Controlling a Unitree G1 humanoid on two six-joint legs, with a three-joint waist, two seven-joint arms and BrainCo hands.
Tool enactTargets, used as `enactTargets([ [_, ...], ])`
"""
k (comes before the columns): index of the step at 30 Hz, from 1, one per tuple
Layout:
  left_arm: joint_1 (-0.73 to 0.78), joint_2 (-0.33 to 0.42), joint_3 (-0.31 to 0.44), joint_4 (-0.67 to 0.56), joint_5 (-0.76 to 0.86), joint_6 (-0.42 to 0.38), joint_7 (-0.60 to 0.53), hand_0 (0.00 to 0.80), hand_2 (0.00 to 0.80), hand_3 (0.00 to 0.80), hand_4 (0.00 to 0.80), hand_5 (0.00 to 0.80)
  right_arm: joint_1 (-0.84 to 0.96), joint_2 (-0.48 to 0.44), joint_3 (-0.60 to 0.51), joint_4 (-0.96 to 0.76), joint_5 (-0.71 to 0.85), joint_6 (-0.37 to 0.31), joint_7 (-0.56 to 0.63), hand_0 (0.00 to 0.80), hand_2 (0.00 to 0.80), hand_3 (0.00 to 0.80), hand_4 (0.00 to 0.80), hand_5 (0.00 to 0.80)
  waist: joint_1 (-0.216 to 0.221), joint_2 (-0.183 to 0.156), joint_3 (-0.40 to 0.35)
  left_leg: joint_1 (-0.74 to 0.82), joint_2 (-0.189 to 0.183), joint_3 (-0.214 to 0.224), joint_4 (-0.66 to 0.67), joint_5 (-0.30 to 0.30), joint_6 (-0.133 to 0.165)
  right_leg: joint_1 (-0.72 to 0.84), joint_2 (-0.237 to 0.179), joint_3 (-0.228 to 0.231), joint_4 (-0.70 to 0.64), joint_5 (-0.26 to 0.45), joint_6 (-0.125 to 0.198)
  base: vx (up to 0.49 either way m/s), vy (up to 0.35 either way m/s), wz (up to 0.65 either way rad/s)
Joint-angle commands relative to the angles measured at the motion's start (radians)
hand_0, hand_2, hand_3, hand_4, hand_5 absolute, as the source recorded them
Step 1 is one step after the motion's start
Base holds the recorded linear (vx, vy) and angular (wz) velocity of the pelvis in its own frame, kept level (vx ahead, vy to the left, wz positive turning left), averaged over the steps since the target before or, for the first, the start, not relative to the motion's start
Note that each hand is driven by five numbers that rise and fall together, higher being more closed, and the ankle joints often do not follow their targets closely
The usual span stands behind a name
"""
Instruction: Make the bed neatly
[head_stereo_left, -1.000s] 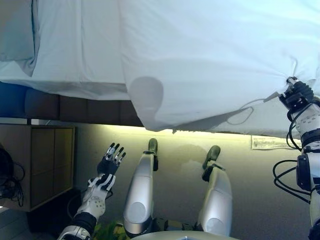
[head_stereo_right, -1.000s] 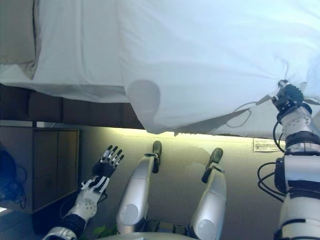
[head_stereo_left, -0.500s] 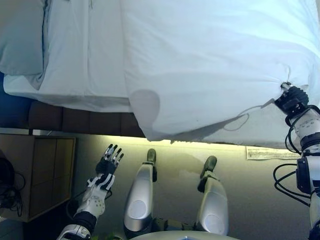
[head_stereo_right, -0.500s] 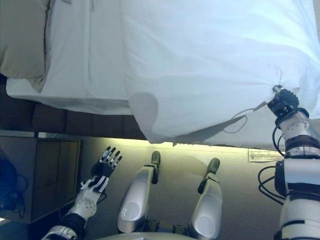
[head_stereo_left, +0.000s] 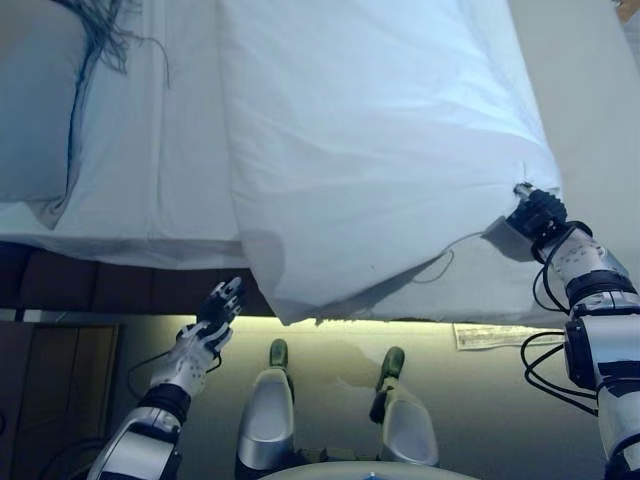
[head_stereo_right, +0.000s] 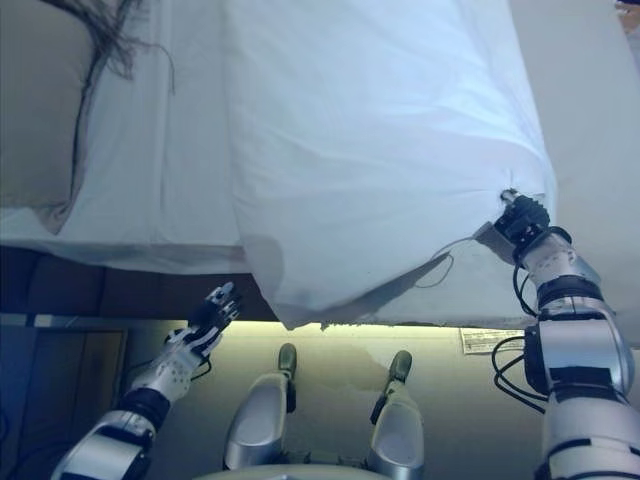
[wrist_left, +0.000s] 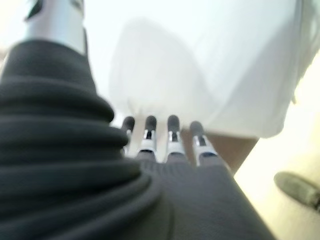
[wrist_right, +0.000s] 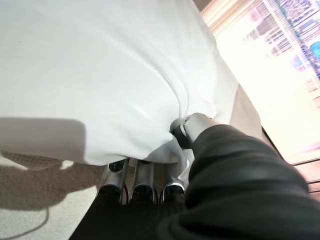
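Beige floor runs along the near side of the bed (head_stereo_left: 120, 215), and a pale strip of bare bed shows past the duvet's right edge. We judge the job partly done: the white duvet (head_stereo_left: 380, 140) covers the middle stretch of the bed, but its near corner (head_stereo_right: 290, 300) hangs off the bed's edge toward us, and a wide band of fitted sheet (head_stereo_left: 170, 150) lies bare to the duvet's left. A grey pillow (head_stereo_left: 30, 110) sits at the bed's far left end. What is left, as we read it, is drawing the duvet right over the bed's bare right end and squaring its near edge with the bed's.

Our right hand (head_stereo_right: 522, 218) is curled into a pinch on the duvet's right corner, cloth bunched round the fingers (wrist_right: 142, 182). Our left hand (head_stereo_left: 218, 305) hangs spread and empty below the bed's near edge, beside the drooping corner.

The duvet's long axis runs away from us across the bed, skewed slightly against the bed's edge.
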Motion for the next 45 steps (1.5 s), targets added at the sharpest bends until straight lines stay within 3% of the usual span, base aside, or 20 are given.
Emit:
enactTargets([
  [1,0.005,-0.011,-0.083,0.074,-0.051,0.154,-0.142,0.0,0.0,0.0,0.0,0.0,-0.041,-0.06,0.046,-0.069,0.029,-0.052,0.007,0.8,0.8,0.8,0.8,0.8,-0.036,0.02,-0.086,0.041,0.061,0.019,-0.116,0.105,-0.011,0.026,0.019,-0.01,0.033,-0.064,-0.006,0.071,0.025,-0.07],
  [7,0.002,-0.068,-0.118,0.128,-0.231,0.37,-0.174,0.0,0.0,0.0,0.0,0.0,-0.068,-0.055,0.066,-0.081,0.038,-0.055,-0.017,0.8,0.8,0.8,0.8,0.8,-0.046,0.018,-0.107,0.069,0.067,0.025,-0.138,0.104,-0.013,0.056,0.023,-0.007,0.017,-0.071,-0.006,0.048,-0.013,-0.03],
  [13,0.024,-0.16,-0.057,0.238,-0.407,0.59,-0.161,0.0,0.0,0.0,0.0,0.0,-0.06,-0.024,0.059,-0.08,0.043,-0.063,-0.03,0.8,0.8,0.8,0.8,0.8,-0.041,-0.016,-0.115,0.075,0.08,0.027,-0.144,0.1,-0.014,0.068,0.033,-0.005,0.004,-0.071,-0.007,0.05,-0.086,-0.02],
  [18,0.024,-0.187,-0.012,0.276,-0.508,0.703,-0.124,0.0,0.0,0.0,0.0,0.0,-0.046,0.008,0.059,-0.105,0.068,-0.069,-0.054,0.8,0.8,0.8,0.8,0.8,-0.039,-0.054,-0.106,0.075,0.098,0.029,-0.151,0.098,-0.017,0.071,0.051,0.002,-0.009,-0.066,-0.008,0.006,-0.123,-0.03],
  [23,0.017,-0.21,-0.028,0.252,-0.561,0.745,-0.069,0.0,0.0,0.0,0.0,0.0,-0.034,0.034,0.059,-0.14,0.082,-0.079,-0.062,0.8,0.8,0.8,0.8,0.8,-0.039,-0.082,-0.094,0.072,0.112,0.025,-0.165,0.102,-0.019,0.07,0.07,0.008,-0.023,-0.055,-0.009,0.001,-0.104,-0.04],
  [35,-0.057,-0.239,-0.07,0.121,-0.629,0.64,0.067,0.0,0.0,0.0,0.0,0.0,0.027,0.092,0.108,-0.272,0.084,-0.048,-0.03,0.8,0.8,0.8,0.8,0.8,-0.057,-0.167,-0.081,0.071,0.157,0.037,-0.156,0.091,-0.029,0.078,0.126,0.018,-0.041,-0.049,-0.018,-0.002,-0.132,-0.06],
  [41,-0.118,-0.277,-0.089,0.074,-0.71,0.541,0.182,0.0,0.0,0.0,0.0,0.0,0.056,0.128,0.116,-0.316,0.062,-0.019,-0.038,0.8,0.8,0.8,0.8,0.8,-0.084,-0.178,-0.096,0.087,0.171,0.055,-0.141,0.083,-0.033,0.096,0.139,0.034,-0.046,-0.051,-0.02,0.023,-0.077,-0.11],
  [45,-0.162,-0.318,-0.113,0.045,-0.752,0.419,0.221,0.0,0.0,0.0,0.0,0.0,0.073,0.152,0.132,-0.332,0.038,0.002,-0.044,0.8,0.8,0.8,0.8,0.8,-0.11,-0.172,-0.116,0.112,0.17,0.073,-0.142,0.078,-0.035,0.112,0.14,0.052,-0.053,-0.053,-0.019,0.029,-0.018,-0.12],
])
